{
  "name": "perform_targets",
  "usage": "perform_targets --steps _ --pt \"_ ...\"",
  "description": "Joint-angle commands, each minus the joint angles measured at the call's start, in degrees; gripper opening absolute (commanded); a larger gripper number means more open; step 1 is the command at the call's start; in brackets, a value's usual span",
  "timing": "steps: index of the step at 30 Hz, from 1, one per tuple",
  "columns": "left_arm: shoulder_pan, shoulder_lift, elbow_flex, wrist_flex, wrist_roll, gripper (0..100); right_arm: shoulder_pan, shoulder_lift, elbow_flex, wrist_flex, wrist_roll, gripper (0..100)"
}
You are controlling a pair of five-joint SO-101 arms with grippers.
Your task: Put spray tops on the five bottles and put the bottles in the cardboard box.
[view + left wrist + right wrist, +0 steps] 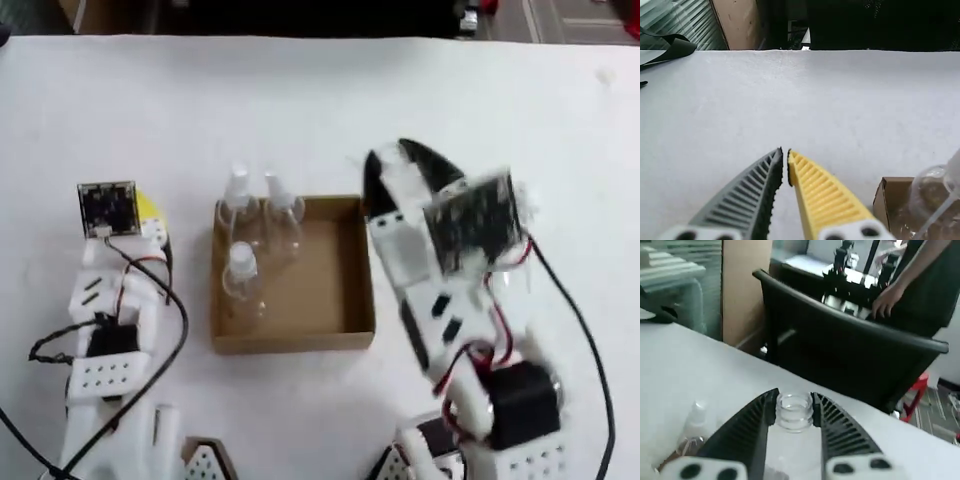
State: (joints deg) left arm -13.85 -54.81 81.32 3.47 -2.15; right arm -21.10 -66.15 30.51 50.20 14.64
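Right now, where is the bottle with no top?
The bottle sits in the right claw, by the box's far right corner.

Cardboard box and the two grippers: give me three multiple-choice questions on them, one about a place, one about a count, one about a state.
1. Where in the cardboard box do the spray-topped bottles stand?
A. Along the side nearer the left gripper
B. Along the opposite side
C. Spread across the middle

2. How many bottles are in the box?
A. Two
B. Three
C. Five

3. What state is the held bottle in the right gripper in?
A. Spray top fitted
B. Neck open, no top
C. Lying on its side in the box

Answers:
1 A, as the high view shows them lined along that wall.
2 B, as three white tops stand inside the box.
3 B, as the right wrist view shows a bare neck between the black fingers.
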Motion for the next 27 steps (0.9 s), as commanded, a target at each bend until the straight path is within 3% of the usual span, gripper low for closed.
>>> perform_targets --steps 1,6,19,27 --pt "0.2 -0.3 -0.6 -1.9 -0.4 2 -6.1 -6.8 10.4 -12.7 1.1 1.5" --pt "0.2 -0.3 -0.6 -1.9 -0.4 2 -9.5 -7.4 17.4 -23.0 0.8 1.5" --pt "0.2 -0.1 -0.6 -2.1 -0.4 2 -9.4 -7.5 35.6 -47.1 0.5 1.5" --pt "0.2 -0.1 -0.6 -2.1 -0.4 2 -3.7 -7.5 37.9 -49.1 -11.1 1.5"
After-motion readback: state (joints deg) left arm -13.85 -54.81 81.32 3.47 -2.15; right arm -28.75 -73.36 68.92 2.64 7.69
